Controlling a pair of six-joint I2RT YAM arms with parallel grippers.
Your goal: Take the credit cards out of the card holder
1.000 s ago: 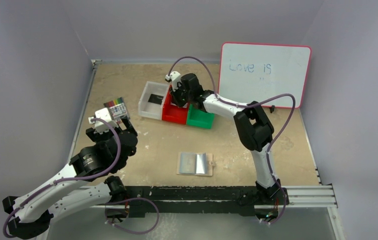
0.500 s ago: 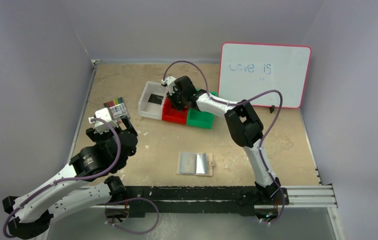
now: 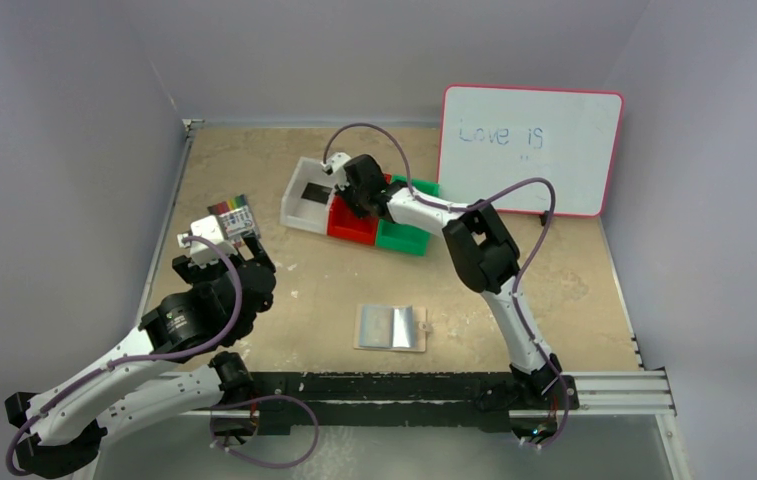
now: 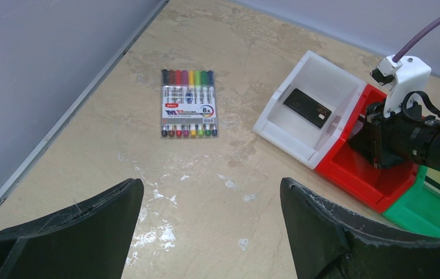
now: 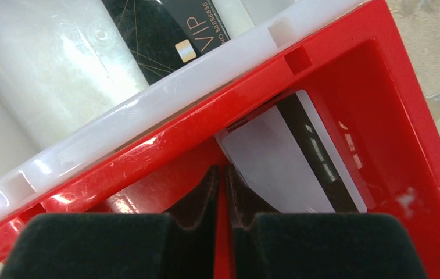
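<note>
The right gripper (image 5: 220,177) reaches down into the open red plastic bin (image 5: 345,35). Its two black fingers stand parted by only a thin slit, and nothing sits between them. Just beside them, inside the same bin, lies a silver-grey credit card with a dark stripe (image 5: 275,168). One fingertip is right at the card's edge, but whether it touches cannot be told.

Against the left side of the red bin stands a white plastic bin (image 5: 60,75), with a black credit card marked "VIP" (image 5: 171,29) lying flat on its floor. On the right side of the red bin sits a green plastic bin (image 3: 401,238), where a pale flat card (image 4: 438,185) shows only in part. The three bins touch in a row at the far middle of the beige speckled table (image 3: 304,290).

The left gripper (image 4: 211,232) hovers over the left part of the table with its jaws spread wide, holding nothing. Beyond it, near the left wall, lies a clear pack of coloured markers (image 4: 187,103), flat on the table.

The beige bifold card holder (image 3: 391,327) lies opened flat, silvery inside up, at the near middle of the table, well apart from both grippers and from the bins. A white board with a pink-red frame (image 3: 531,150) leans at the far right, with "Love is" written on it.
</note>
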